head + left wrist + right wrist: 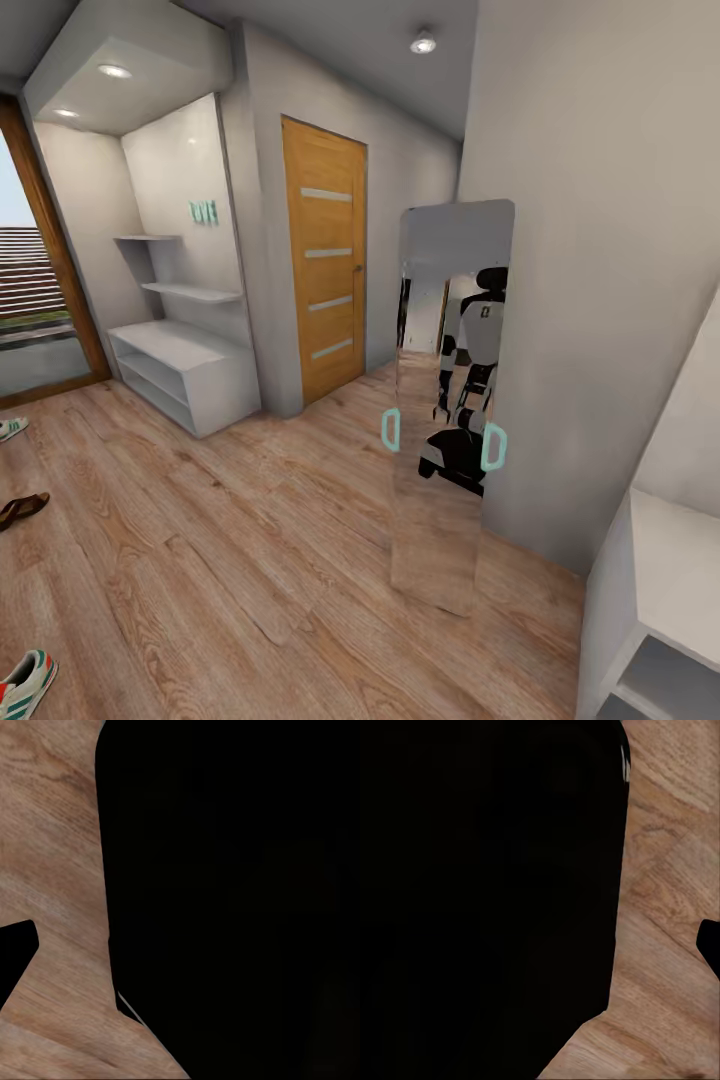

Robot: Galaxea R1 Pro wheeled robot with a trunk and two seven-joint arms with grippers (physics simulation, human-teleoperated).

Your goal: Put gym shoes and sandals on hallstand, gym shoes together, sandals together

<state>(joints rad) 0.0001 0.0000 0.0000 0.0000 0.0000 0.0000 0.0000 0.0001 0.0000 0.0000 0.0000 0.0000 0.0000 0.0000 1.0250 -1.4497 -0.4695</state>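
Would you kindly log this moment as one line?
stage: approach | gym shoes, one sandal: on corridor floor | hallstand: no shoes seen | grippers: cannot tell

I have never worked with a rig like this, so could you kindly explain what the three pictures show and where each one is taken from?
The machine is a wheeled robot with two arms, rendered in a simulator. You can see it reflected in the tall mirror leaning on the wall.

The large picture comes from the camera on its head, looking down a corridor. At the far left stands the hallstand, a pale bench with open shelves and wall shelves above, beside a wooden door. On the corridor floor, along the left edge, lie a gym shoe, a brown sandal and part of another gym shoe.

The two small pictures come from cameras near each gripper. Both show dark robot parts against the wood floor, so I cannot tell whether the grippers are open. No shoe is seen in either, and the hallstand's shelves look bare.
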